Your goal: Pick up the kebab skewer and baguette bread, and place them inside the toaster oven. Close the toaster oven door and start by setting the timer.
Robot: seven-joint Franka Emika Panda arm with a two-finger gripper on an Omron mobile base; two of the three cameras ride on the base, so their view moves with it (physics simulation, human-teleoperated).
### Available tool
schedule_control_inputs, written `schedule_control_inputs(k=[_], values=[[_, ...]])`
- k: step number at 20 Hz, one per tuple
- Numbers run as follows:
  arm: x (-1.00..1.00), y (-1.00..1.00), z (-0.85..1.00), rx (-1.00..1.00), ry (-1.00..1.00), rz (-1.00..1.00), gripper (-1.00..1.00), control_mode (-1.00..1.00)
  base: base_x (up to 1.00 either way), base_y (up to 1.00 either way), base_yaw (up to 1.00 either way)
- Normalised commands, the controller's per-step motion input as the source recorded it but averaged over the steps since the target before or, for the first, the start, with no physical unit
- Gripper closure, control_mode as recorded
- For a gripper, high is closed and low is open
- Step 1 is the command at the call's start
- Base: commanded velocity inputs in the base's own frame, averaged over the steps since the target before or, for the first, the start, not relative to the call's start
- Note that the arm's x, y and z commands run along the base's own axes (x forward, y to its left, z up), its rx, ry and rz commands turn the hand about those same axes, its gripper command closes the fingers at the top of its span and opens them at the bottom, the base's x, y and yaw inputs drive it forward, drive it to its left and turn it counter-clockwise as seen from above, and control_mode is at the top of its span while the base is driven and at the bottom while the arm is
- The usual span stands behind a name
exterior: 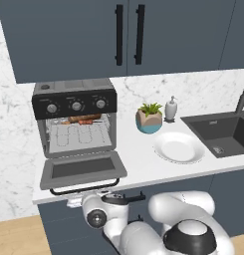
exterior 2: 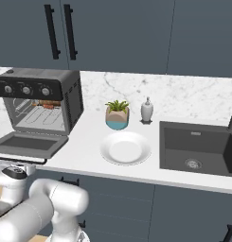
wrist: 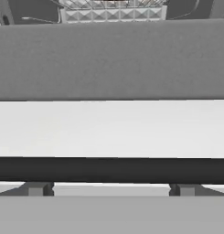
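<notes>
The claw (wrist: 111, 194) sits low at the counter's front edge, just under the handle of the lowered oven door, and from the hand camera its two dark tips stand far apart at the bottom with nothing between them: it is wide open and holds nothing. Right above the tips runs the black bar handle (wrist: 111, 170) across the whole width, then a pale band, then the grey edge of the door (wrist: 111, 59).

In the left base view the arm's wrist is tucked below the handle (exterior: 83, 188), in front of the dark cabinet fronts. The door (exterior: 82, 169) lies flat, dropped open toward the robot, its dark glass facing up.

Behind it the oven (exterior: 76, 117) stands on the white counter (exterior: 138, 154) at the left end, against the marble wall. Inside, the wire rack (exterior: 79, 134) carries the skewer (exterior: 85, 119) at the back, reddish-brown chunks in a line. A brown shape just behind it, touching or nearly so, may be the bread; it is too small to tell. Three round knobs (exterior: 76, 105) sit in a row on the black panel above the opening.

To the right, a white plate (exterior: 178, 147) lies near the counter's front, a potted plant (exterior: 149, 117) and a soap bottle (exterior: 171, 108) behind it, the dark sink (exterior: 223, 132) further right
</notes>
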Motion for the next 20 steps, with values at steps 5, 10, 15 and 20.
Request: schedule_control_inputs(k=[5, 10, 15, 20], values=[[0.0, 0.0, 0.48, 0.0, 0.0, 0.0, -1.0, -1.0, 0.0, 0.0, 0.0], [0.05, 0.0, 0.48, 0.0, 0.0, -0.01, -1.0, -1.0, 0.0, 0.0, 0.0], [0.11, 0.0, 0.43, 0.0, 0.0, -0.01, -1.0, -1.0, 0.0, 0.0, 0.0], [0.11, 0.0, 0.39, 0.0, 0.0, -0.02, -1.0, -1.0, 0.0, 0.0, 0.0]])
